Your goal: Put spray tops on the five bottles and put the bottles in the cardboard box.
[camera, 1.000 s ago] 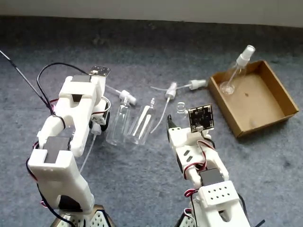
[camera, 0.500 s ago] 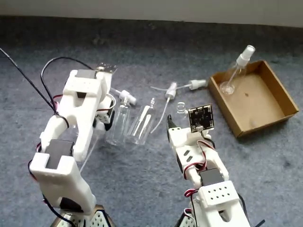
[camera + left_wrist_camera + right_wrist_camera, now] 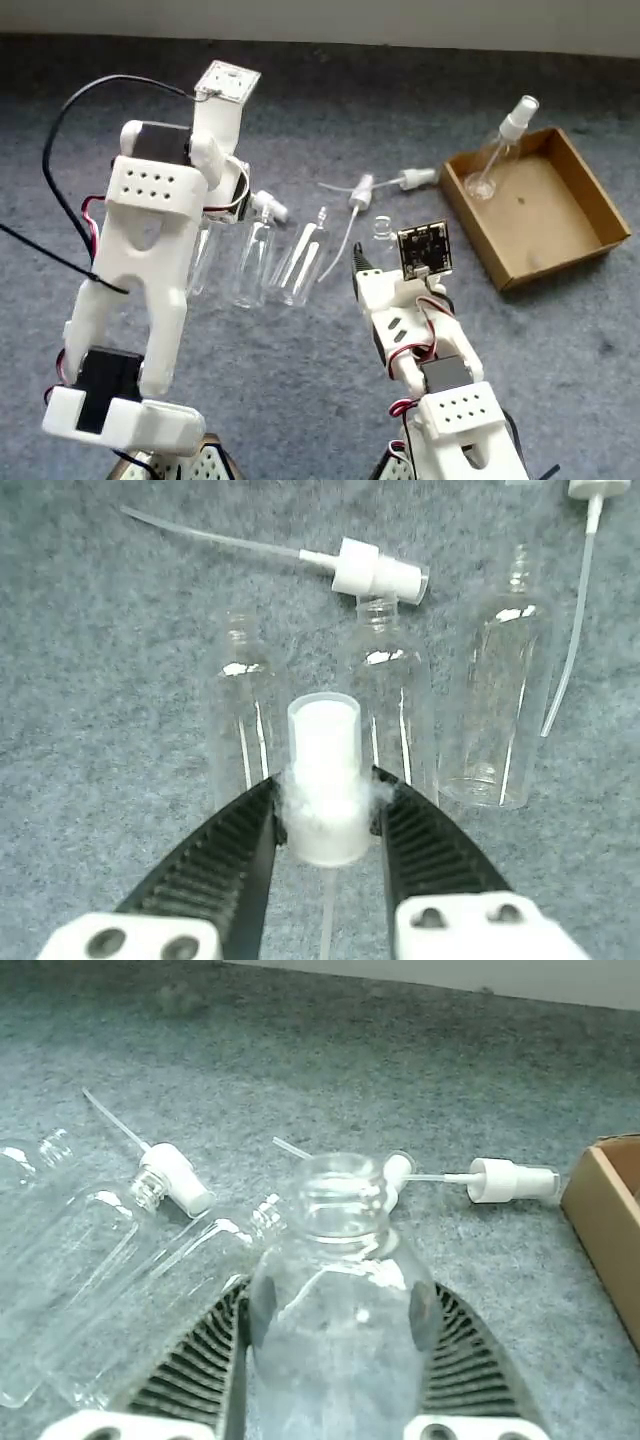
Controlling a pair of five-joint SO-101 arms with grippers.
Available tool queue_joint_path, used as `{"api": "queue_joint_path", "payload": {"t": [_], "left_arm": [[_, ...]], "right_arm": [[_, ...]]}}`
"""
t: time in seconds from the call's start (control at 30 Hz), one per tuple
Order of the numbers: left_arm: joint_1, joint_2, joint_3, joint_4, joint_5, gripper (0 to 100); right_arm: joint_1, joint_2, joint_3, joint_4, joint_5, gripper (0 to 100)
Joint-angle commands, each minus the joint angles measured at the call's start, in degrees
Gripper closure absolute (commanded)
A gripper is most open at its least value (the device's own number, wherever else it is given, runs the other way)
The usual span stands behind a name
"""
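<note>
Left fingers [image 3: 236, 848] clamp a white spray top [image 3: 323, 780] (tube [image 3: 326, 920] trailing); right fingers [image 3: 196, 1372] grip a clear, uncapped bottle [image 3: 340, 1300]; grey fuzzy surface [image 3: 320, 110], pale wall [image 3: 400, 18] beyond.

You have a grey carpeted table [image 3: 560, 380]. 3 clear bottles [image 3: 300, 265] lie on their sides, side by side, left of its middle. 3 spray tops [image 3: 418, 178] lie loose nearer the far edge. The cardboard box [image 3: 565, 262] sits near the right edge.
</note>
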Motion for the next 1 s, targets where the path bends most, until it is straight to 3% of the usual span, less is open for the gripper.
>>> {"api": "queue_joint_path", "payload": {"t": [0.0,0.27,0.47,0.67,0.97], "left_arm": [[1.4,-10.5,-2.6,0.1,0.4,100],[8.0,-24.4,-2.3,-1.3,0.4,100],[12.4,-30.7,2.5,-10.4,0.4,100],[13.1,-37.8,13.6,-25.5,0.4,100],[14.6,-53.9,36.0,-56.4,0.4,100]], "right_arm": [[-0.9,-1.1,-0.7,-1.3,-0.4,89.6],[-3.8,-1.1,-1.0,-2.3,-0.4,89.6],[-9.3,-0.8,0.4,-16.7,-0.4,89.6],[-9.4,-1.0,5.1,-23.5,-0.4,89.6],[-11.5,-1.0,9.5,-31.2,0.0,89.6]]}}
